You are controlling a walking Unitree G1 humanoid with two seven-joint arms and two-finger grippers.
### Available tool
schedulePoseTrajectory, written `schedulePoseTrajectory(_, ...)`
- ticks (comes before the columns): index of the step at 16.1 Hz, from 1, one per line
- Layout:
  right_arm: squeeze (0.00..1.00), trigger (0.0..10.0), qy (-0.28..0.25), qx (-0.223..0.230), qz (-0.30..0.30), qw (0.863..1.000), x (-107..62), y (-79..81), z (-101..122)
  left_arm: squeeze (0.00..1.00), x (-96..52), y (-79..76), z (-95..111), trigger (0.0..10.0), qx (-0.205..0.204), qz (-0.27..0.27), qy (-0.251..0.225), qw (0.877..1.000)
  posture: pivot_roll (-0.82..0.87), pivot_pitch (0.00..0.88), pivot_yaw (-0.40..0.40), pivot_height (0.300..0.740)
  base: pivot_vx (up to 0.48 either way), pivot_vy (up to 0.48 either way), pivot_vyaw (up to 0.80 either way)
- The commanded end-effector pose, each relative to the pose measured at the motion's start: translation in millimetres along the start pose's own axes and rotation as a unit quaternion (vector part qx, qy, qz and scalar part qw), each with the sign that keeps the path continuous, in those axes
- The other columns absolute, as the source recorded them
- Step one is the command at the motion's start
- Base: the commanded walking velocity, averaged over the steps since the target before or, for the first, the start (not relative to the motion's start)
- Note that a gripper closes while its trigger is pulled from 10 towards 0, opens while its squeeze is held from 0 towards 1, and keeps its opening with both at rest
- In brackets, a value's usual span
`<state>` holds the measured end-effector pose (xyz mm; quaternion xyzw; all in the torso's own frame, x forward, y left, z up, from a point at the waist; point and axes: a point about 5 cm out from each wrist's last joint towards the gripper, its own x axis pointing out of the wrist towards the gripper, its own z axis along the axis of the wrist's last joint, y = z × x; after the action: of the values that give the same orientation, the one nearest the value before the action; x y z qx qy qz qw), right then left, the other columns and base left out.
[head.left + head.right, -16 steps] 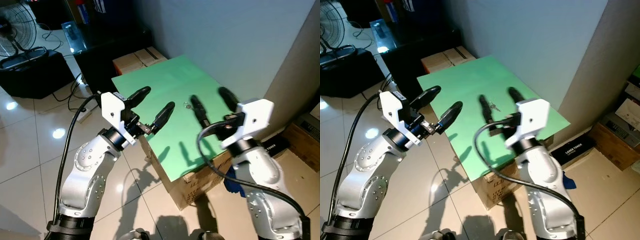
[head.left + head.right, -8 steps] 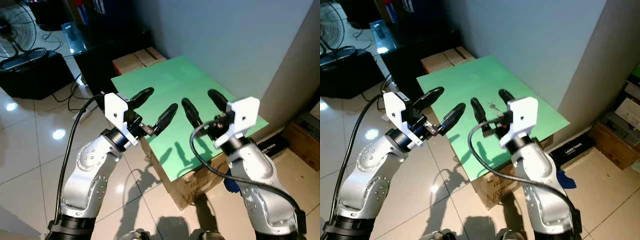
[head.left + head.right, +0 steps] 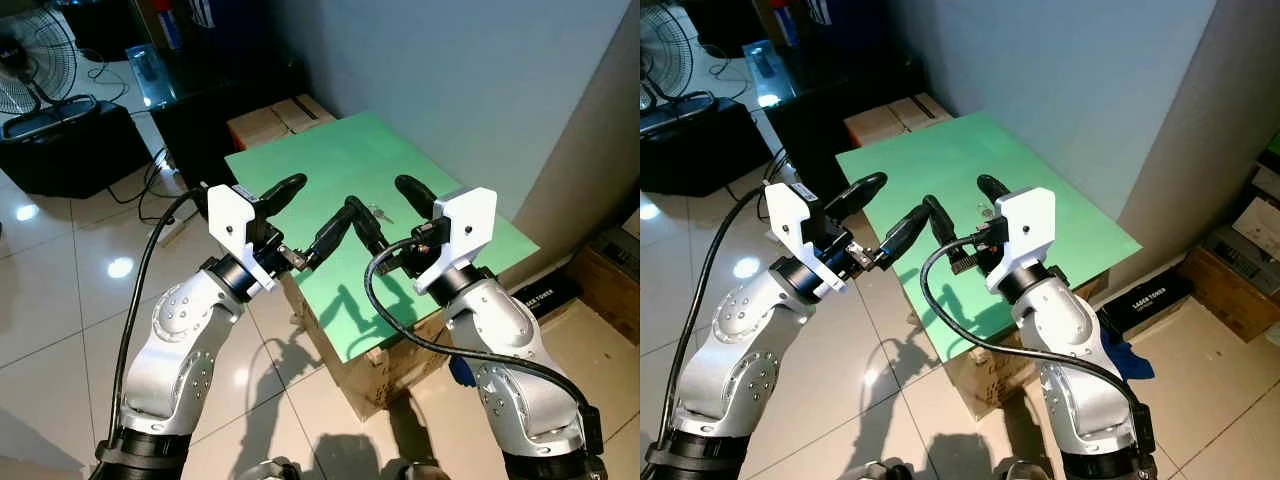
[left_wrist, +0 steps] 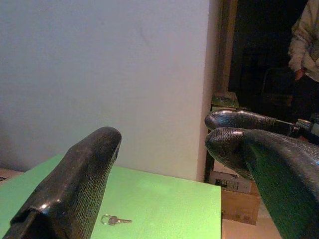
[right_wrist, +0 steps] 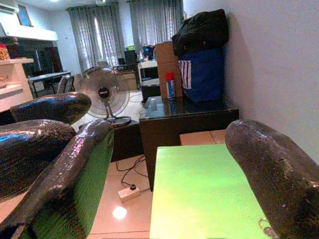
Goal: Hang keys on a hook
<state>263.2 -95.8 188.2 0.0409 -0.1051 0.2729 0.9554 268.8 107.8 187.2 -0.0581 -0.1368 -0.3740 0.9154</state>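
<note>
Your right gripper (image 3: 388,206) has swung left toward the left gripper (image 3: 314,211) — both spread wide, holding nothing. The small silver keys (image 4: 115,219) lie flat on the green tabletop (image 3: 330,170) — just past your right gripper's fingers.

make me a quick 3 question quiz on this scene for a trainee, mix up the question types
1. True or false: the keys lie on the green board.
2. Multiple choice: the right gripper is A) shut on the keys, B) open above the board, C) hanging by the floor.
3. Fill in: the left gripper holds ____.

Key
1. True.
2. B.
3. Nothing; its fingers are open, at the board's near edge.
</note>
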Motion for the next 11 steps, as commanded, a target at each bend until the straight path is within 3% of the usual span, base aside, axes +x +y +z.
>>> schedulePoseTrajectory(1,0.0,10.0,0.003,0.003,0.021,1.0,4.5,6.9,-1,0.0,2.2,-2.0,5,10.0,0.006,-0.01,-0.008,1.0,-0.11,0.076,0.127,0.74,0.0,0.0,0.0)
schedulePoseTrajectory(11,0.0,10.0,-0.058,0.009,0.046,0.997,9.1,10.1,20,0.0,0.7,6.4,-3,10.0,0.034,0.021,0.013,0.999,-0.1,0.062,0.114,0.74,0.0,0.0,0.0)
